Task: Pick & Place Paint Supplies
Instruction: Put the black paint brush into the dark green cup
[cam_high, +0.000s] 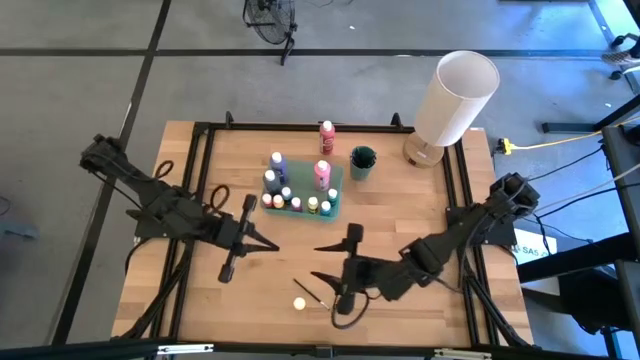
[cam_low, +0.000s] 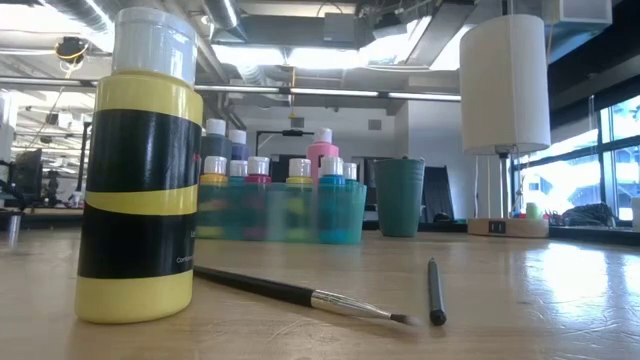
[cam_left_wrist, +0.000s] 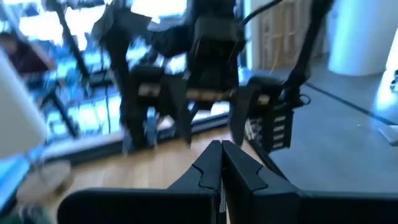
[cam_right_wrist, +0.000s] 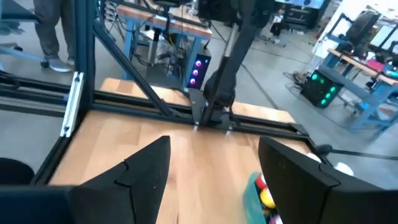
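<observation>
While both arms hang over the wooden desk (cam_high: 190, 300), neither grasps anything. The left hand (cam_high: 272, 245) is clenched, its fingers (cam_left_wrist: 214, 165) pressed together and empty. The right hand (cam_high: 322, 262) is released, its fingers (cam_right_wrist: 149, 165) spread wide with nothing between them. Just beside the right hand, toward the desk's near edge, lie a yellow paint bottle (cam_high: 298, 303) and a thin dark-handled brush (cam_high: 312, 293); a second brush (cam_low: 435, 290) lies close by. Beyond both hands, a teal tray (cam_high: 335, 205) holds most of the white-capped bottles (cam_high: 290, 198). Past it stand a pink bottle (cam_high: 327, 135), a green cup (cam_high: 362, 162) and a white cylinder (cam_high: 455, 97).
</observation>
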